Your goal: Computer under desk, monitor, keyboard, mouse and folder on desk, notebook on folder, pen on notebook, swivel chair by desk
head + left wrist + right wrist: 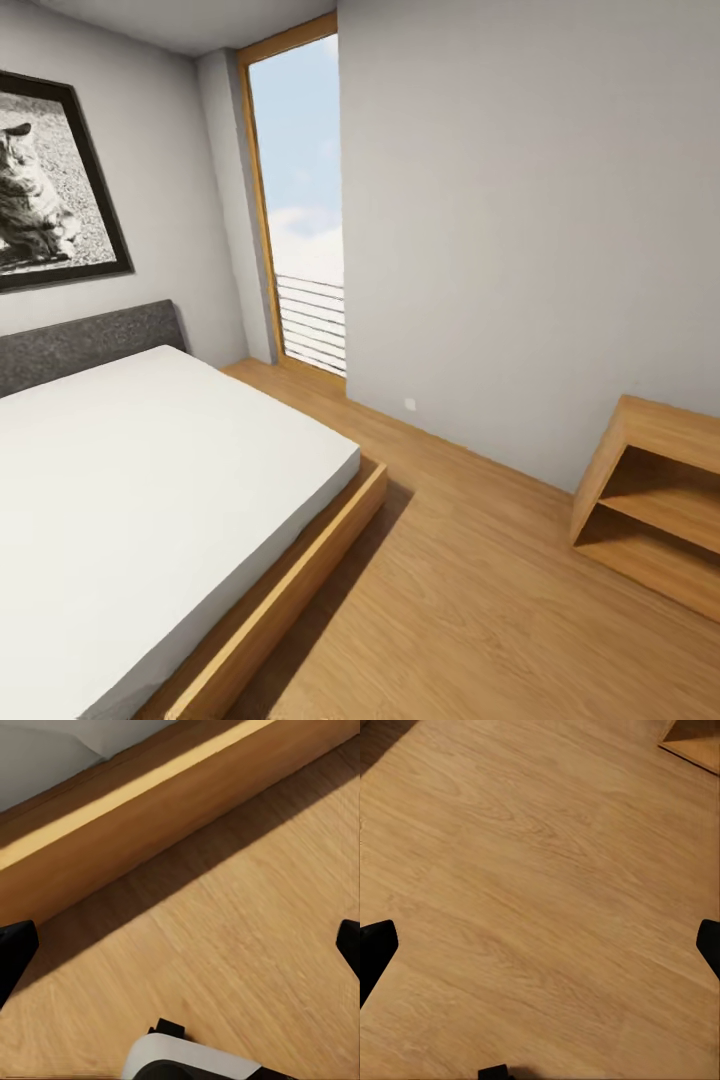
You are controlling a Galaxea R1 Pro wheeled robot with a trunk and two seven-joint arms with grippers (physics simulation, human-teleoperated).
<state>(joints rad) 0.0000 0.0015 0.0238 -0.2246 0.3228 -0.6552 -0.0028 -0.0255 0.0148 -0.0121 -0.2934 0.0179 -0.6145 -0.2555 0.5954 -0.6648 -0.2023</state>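
Currently both claws are spread wide and hold nothing. Left claw (180, 952): black fingertips (15, 952) sit at opposite edges of its wrist view, bare wood floor (240, 915) between them, touching nothing. Just beyond it runs the bed frame (150, 802), a smooth light-wood plank with a bright sunlit strip along the top edge and a shadow band on the floor beside it; white mattress (45, 750) above that. A rounded white-and-black robot part (180, 1061) shows near the claw's base.

Right claw (540, 945): same wide spread, over plain floor, oak-like grain running diagonally. Corner of a wooden shelf unit (697, 746) lies well ahead of it.

Head view: low platform bed (300, 560), flat white mattress, grey fabric headboard (90, 340); framed black-and-white animal picture (50, 190) on the wall; tall wood-framed window (300, 200) with horizontal rails; open angular wooden shelf unit by the plain grey wall (520, 220).

Desk, chair and other task items: whereabouts can't be told from these frames.
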